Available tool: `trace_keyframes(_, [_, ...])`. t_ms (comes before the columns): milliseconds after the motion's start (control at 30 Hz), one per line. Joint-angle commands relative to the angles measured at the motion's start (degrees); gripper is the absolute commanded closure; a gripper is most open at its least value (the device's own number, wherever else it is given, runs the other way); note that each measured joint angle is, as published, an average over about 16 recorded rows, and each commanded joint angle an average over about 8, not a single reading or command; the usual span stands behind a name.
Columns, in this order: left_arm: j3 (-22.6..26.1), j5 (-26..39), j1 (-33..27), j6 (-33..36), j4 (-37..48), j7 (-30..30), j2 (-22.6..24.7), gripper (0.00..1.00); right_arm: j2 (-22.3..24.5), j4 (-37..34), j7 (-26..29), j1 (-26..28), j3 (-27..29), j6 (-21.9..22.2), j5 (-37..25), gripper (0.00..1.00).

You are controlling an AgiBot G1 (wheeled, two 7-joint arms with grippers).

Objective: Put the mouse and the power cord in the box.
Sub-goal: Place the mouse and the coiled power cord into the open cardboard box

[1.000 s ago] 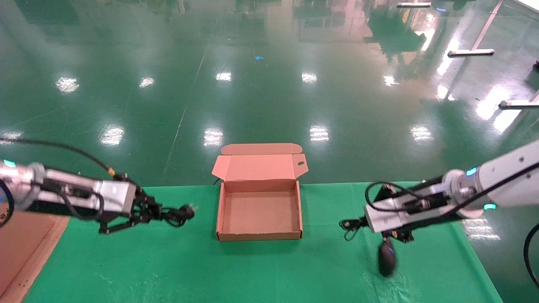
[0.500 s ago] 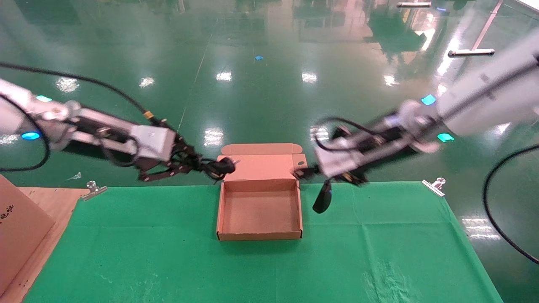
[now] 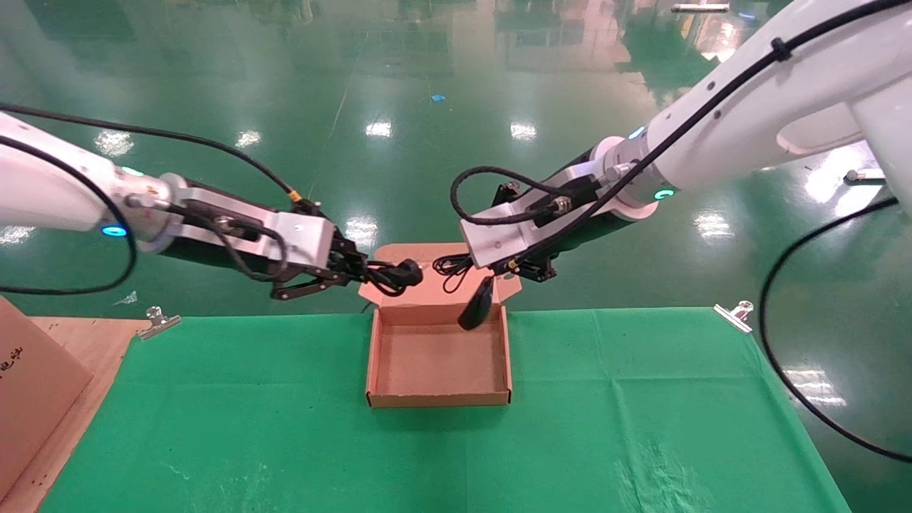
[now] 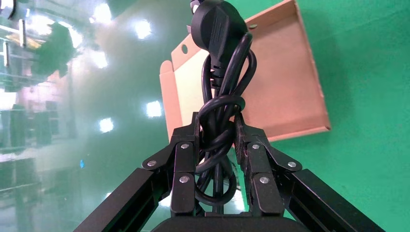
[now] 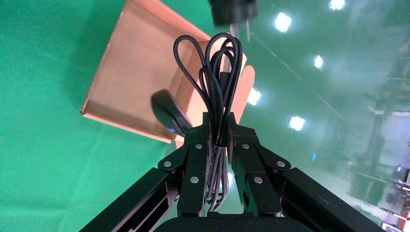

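The box (image 3: 438, 360) sits open on the green cloth (image 3: 641, 427) at the far edge of the table, lid folded back and tray bare. The left gripper (image 3: 349, 274) hangs in the air just beside the box's far-left corner, its fingers (image 4: 183, 169) clamped on the power cord (image 3: 392, 274), which is a bundle of loops with the plug end (image 4: 215, 24) pointing toward the lid. The right gripper (image 3: 467, 267) hovers above the lid, pinching the bunched thin wire (image 5: 217, 82) of the mouse (image 3: 476, 304). The mouse dangles below that gripper, tilted, over the far-right part of the tray (whether it touches the back wall cannot be told). A large brown carton (image 3: 32, 399) stands at the table's left edge.
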Motion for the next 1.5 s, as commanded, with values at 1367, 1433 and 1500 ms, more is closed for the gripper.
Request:
trace_keyframes(1367, [15.0,-15.7,30.6,-45.4,-18.1,0.9,8.1,0.34,1.1,-15.7,-13.5,1.5,-4.0,1.1,10.0,1.00])
trace_keyframes(1433, [16.6,-16.1,30.3,-45.0,-18.1,-1.1,8.0,0.20,1.1,-16.0,-13.9,1.3,-4.1,1.0,10.1,1.00])
trace_keyframes(1500, [17.9,-16.6,30.0,-44.6,-18.3,-2.7,8.0,0.07,1.0,-16.4,-14.3,1.1,-4.2,0.9,10.2,1.00])
